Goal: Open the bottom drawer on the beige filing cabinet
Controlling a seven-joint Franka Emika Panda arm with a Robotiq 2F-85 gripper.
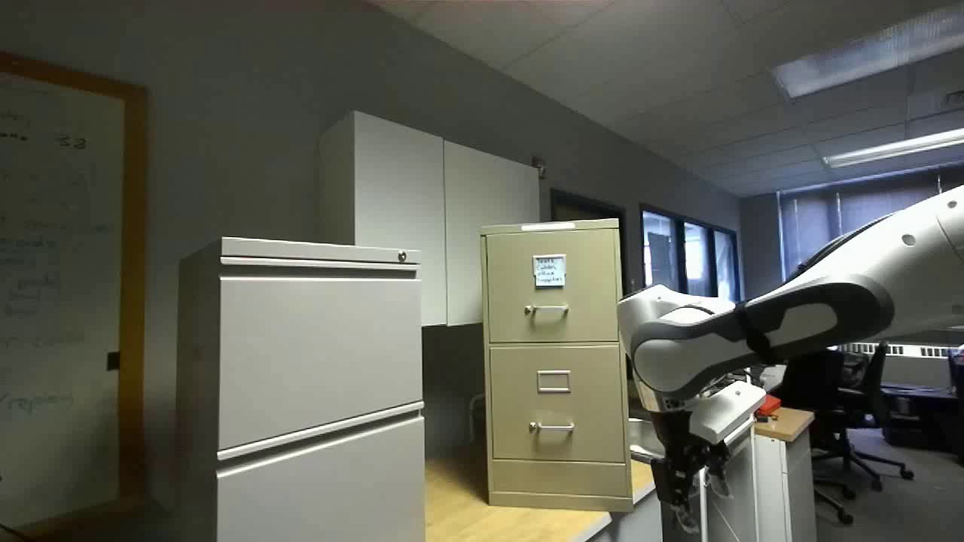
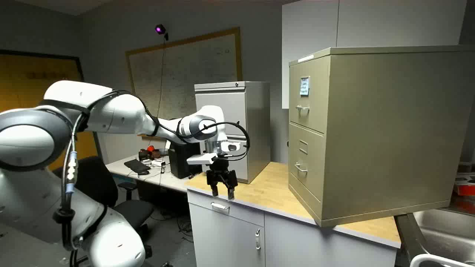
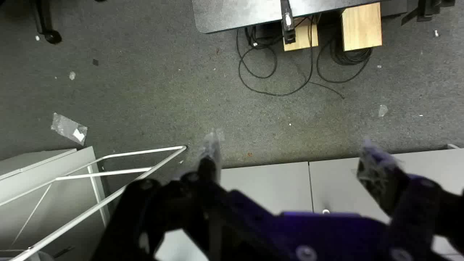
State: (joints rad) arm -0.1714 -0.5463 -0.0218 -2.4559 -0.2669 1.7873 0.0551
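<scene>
1. Handle (image 1: 555,427) of the bottom drawer (image 1: 559,406): a short silver bar lying crosswise, off to one side of the gripper (image 2: 223,195) and well apart from it. The drawer is closed. A round silver piece (image 1: 533,427) at one end of the bar might be a latch; I cannot tell.
2. Top drawer (image 1: 553,296), higher up the same front, carries a like bar, so make sure the lower one is what the gripper lines up with.
3. Then the beige filing cabinet (image 2: 389,129) itself, across from the gripper, a front corner jutting past the edge of the counter (image 2: 272,189). A hard tug could shift it; pull slowly and square to the front.
4. Gripper fingers (image 3: 378,177) are spread apart and point down, nothing held between them. The step in hand looks like the approach. Tilting until they face the drawer, one above the bar and one below, should give the surest hold.
5. Fingertips show lower than the bar in both exterior views, though true height is hard to judge. Line up while clear of the drawer, then move straight in.
6. Light-grey cabinet (image 2: 256,128) shows beyond the gripper in an exterior view; leave it some margin when backing off.
</scene>
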